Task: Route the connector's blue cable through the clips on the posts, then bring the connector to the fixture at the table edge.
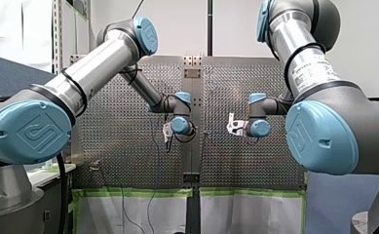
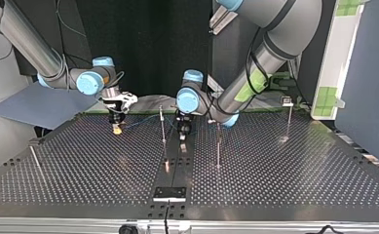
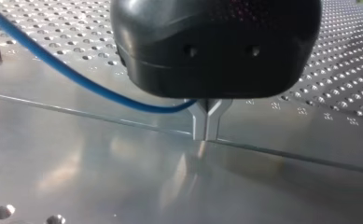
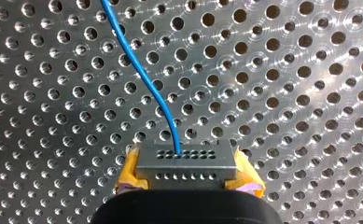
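My right gripper is shut on the grey connector, yellow pads on both of its sides, just above the perforated table. The blue cable leaves the connector's top face and runs away over the holes. In the top view my right gripper stands at the back left and the cable stretches faintly across to my left gripper near the middle. My left gripper, black with metal fingers, is shut on the blue cable close above the plate.
Thin posts stand on the table: one between the grippers, another beside my left gripper, a third far right. A leaning rod is at the left. The dark fixture sits at the near edge.
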